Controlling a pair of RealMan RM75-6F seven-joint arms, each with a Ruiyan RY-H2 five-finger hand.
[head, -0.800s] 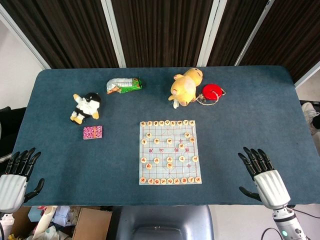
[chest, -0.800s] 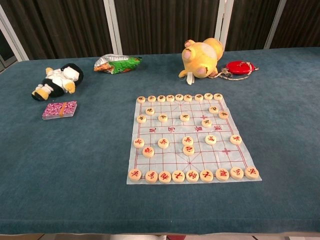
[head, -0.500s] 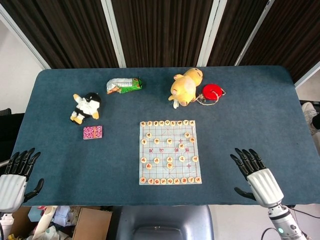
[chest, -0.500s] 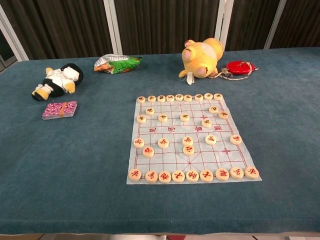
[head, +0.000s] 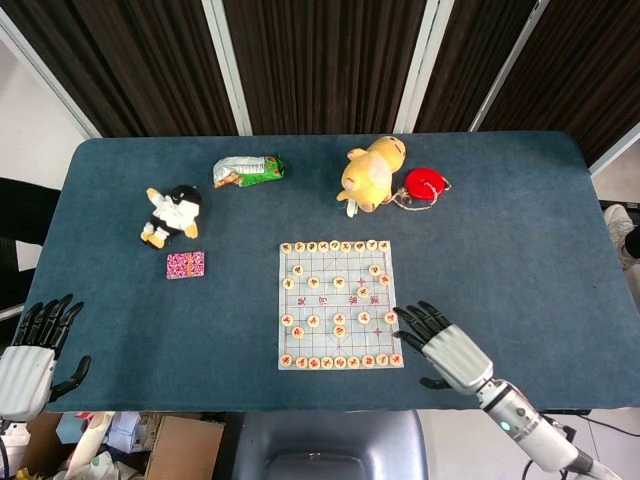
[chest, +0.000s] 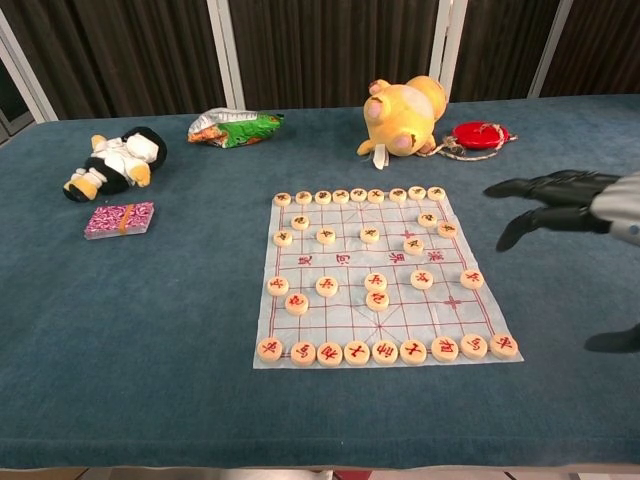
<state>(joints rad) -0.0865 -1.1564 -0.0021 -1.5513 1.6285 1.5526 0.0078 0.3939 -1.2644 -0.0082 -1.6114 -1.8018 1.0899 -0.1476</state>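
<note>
Since 0.8 s ago the right hand (head: 447, 348) has swung in from the right edge of the table (head: 520, 230) toward the chess board (head: 340, 303); its fingertips now hover just beside the board's near right corner. Everything else is unchanged. Fingers spread wide, nothing held. Left hand (head: 30, 350) sits over the near left corner of the table, fingers apart, empty.

Board lies centre-near on the blue cloth, with round chess pieces (chest: 377, 300) along the near and far rows and some scattered mid-board.

Judgement on the step: a piece reach looks in hand. Best done by lowering over a single disc, pinching its rim, and keeping the other fingers clear of neighbours in the near row, which sit close together. The sheet looks thin; a dragging finger could shift it.

Hard to make out:
- which piece is targeted
- hand height above the board
- characters on the pieces
- chest view cuts the right hand at the frame edge; left hand absent there.
</note>
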